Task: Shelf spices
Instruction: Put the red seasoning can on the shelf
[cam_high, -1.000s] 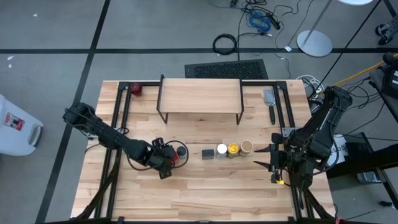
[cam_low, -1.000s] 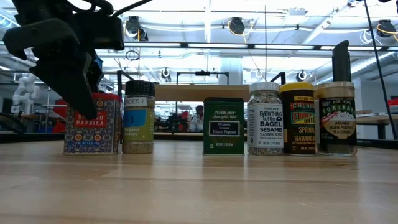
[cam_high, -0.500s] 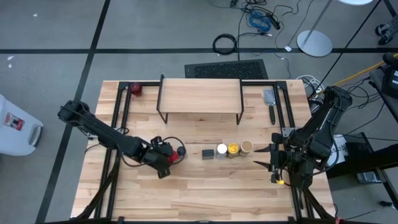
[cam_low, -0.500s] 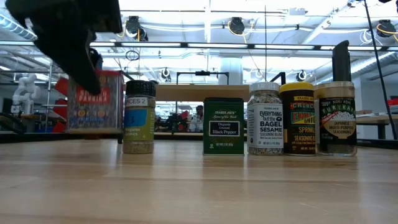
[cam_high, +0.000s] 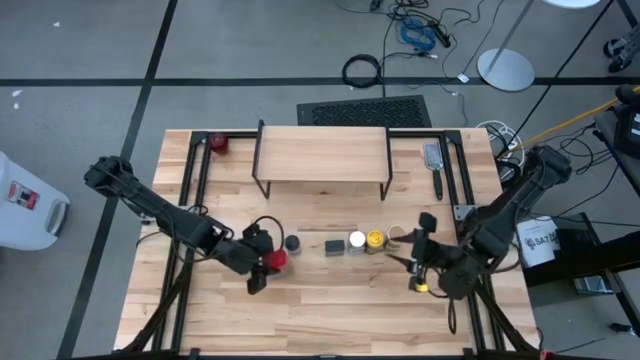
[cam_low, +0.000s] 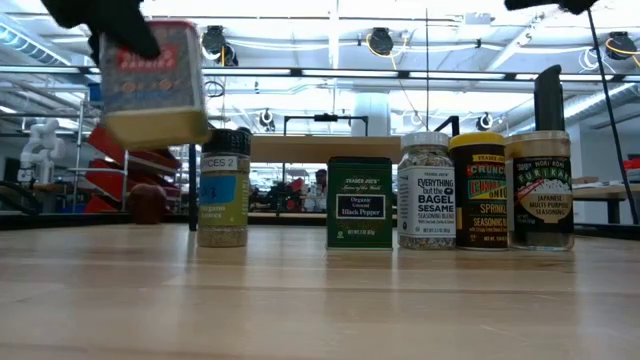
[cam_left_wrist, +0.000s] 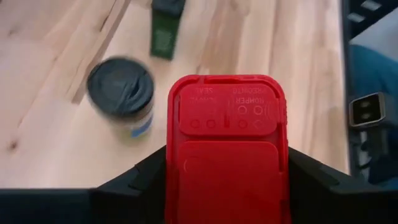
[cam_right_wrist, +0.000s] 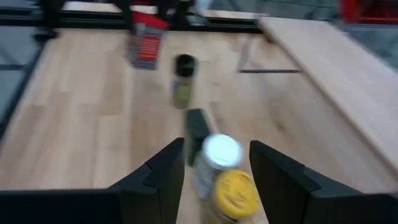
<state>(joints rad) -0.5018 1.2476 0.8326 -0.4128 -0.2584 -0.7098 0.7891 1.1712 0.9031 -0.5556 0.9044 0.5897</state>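
Lifting off the table since earlier, red tin rides in left tool.

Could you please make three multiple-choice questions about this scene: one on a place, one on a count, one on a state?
1. Where is the red square paprika tin?
A. Standing on the wooden table
B. Lifted above the table
C. On the shelf

2. How many spice containers stand in the row on the wooden table?
A. Three
B. Five
C. Seven

3. What is the left gripper doing?
A. Shut on the tin
B. Open and empty
C. Resting on the light wood shelf

Answers:
1 B: the low view shows it in the air.
2 B: five remain in line.
3 A: its wrist view shows the fingers clamping the tin.
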